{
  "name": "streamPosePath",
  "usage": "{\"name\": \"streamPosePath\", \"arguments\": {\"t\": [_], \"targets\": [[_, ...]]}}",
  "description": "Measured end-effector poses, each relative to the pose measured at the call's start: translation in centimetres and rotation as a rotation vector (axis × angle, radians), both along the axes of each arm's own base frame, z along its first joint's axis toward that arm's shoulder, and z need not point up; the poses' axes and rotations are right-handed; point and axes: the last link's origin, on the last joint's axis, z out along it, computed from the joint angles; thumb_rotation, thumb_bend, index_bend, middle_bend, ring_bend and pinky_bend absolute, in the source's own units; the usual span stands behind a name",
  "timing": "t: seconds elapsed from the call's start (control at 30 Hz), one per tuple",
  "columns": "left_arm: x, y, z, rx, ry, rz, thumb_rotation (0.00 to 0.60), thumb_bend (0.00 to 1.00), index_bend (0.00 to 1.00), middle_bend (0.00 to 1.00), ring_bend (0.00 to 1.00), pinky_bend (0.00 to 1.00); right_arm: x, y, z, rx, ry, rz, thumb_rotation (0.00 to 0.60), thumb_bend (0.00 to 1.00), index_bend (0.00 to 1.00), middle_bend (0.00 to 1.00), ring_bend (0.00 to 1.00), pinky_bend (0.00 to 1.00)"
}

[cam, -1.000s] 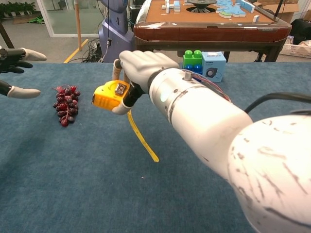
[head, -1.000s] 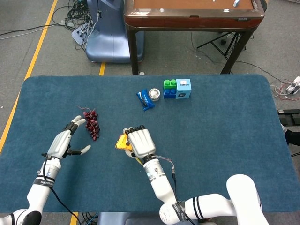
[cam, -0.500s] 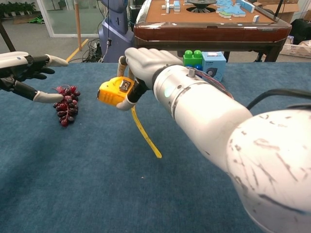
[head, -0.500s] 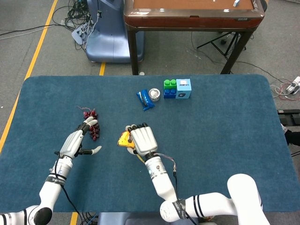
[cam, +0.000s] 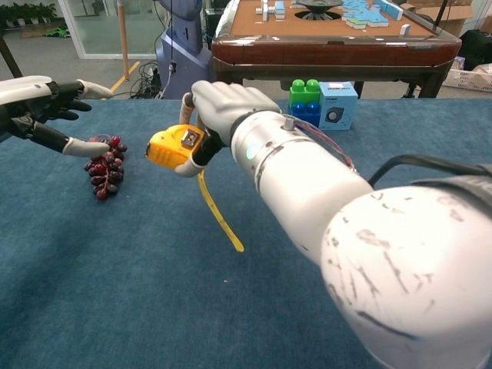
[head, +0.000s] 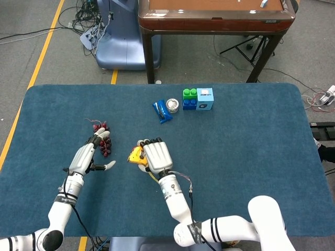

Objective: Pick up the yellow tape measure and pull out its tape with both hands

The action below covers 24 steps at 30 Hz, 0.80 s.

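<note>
The right hand (cam: 219,108) grips the yellow tape measure (cam: 174,147) above the blue table (head: 251,136), left of centre, while the left hand (cam: 38,104) hovers with fingers spread and nothing in it, near the grapes (cam: 104,165). To do the step well, I judge the left hand should pinch the tape (cam: 219,219) low (near its hanging tip). The case is yellow-orange and boxy; the tape hangs down, part drawn.

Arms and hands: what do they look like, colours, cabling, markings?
Both hands, left hand and right hand, have white shells with black joints. Forearms are glossy white; the right arm carries a thin red-and-white cable, and the left wrist has a black band with small white lettering.
</note>
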Motion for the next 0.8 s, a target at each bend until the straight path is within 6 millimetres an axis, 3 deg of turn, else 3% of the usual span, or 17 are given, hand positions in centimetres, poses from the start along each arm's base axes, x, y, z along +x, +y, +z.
{"name": "streamPosePath", "arguments": {"t": [0.8], "targets": [[-0.2, 0.4, -0.5, 0.001, -0.021, 0.053, 0.6, 0.17, 0.0, 0.0, 0.0, 0.0, 1.3, -0.8, -1.9, -0.019, -0.062, -0.053, 0.6, 0.5, 0.55, 0.56, 0.37, 0.27]]}}
